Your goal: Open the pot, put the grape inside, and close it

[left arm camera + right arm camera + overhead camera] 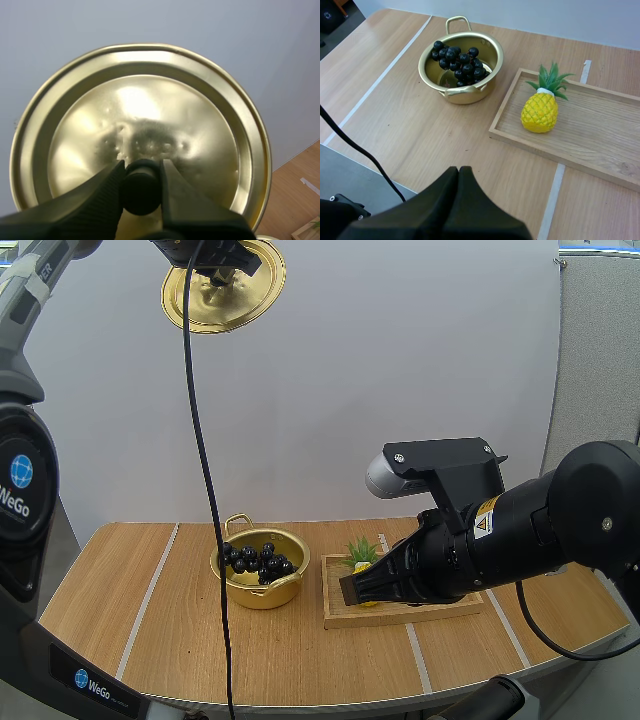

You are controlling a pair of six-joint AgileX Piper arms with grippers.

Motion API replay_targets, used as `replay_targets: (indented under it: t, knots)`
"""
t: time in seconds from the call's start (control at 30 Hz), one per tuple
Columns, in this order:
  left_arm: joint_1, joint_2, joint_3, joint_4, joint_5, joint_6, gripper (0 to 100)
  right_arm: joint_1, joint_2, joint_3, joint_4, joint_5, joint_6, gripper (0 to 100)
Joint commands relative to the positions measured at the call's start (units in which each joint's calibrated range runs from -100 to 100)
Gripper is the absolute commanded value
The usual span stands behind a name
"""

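A gold pot (pixel 261 570) (pixel 461 67) stands open on the table with a bunch of black grapes (pixel 256 560) (pixel 459 62) inside it. My left gripper (pixel 216 268) (pixel 141 192) is high above the table, shut on the black knob (pixel 140 186) of the gold lid (pixel 224 292) (pixel 140 130), which hangs tilted with its top toward the camera. My right gripper (pixel 350 590) (pixel 459 172) is shut on nothing, its fingers together as one dark wedge, held above the table's front right of the pot, in front of the tray.
A wooden tray (pixel 400 612) (pixel 600 132) lies right of the pot with a small yellow toy pineapple (pixel 362 558) (pixel 540 107) on it. White tape lines (pixel 150 595) cross the table. The right arm's body hangs in front of the tray.
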Motion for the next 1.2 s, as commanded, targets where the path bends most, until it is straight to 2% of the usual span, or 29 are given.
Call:
replay_targets:
  t: [0.0,0.57,0.8,1.17]
  knots:
    - [-0.19,-0.60,-0.52,-0.08,0.00,-0.09,0,-0.28,-0.56,0.12,0.28,0.00,-0.37,0]
    - [-0.19,1.20,1.44,-0.58,0.00,1.09,0,-0.28,-0.56,0.12,0.38,0.00,-0.65,0]
    - [-0.19,1.20,10.73,-1.01,0.00,2.25,0,-0.28,-0.56,0.12,0.38,0.00,-0.65,0]
    - [-0.19,1.20,27.85,-5.57,0.00,7.18,0,-0.28,-0.56,0.12,0.38,0.00,-0.65,0]
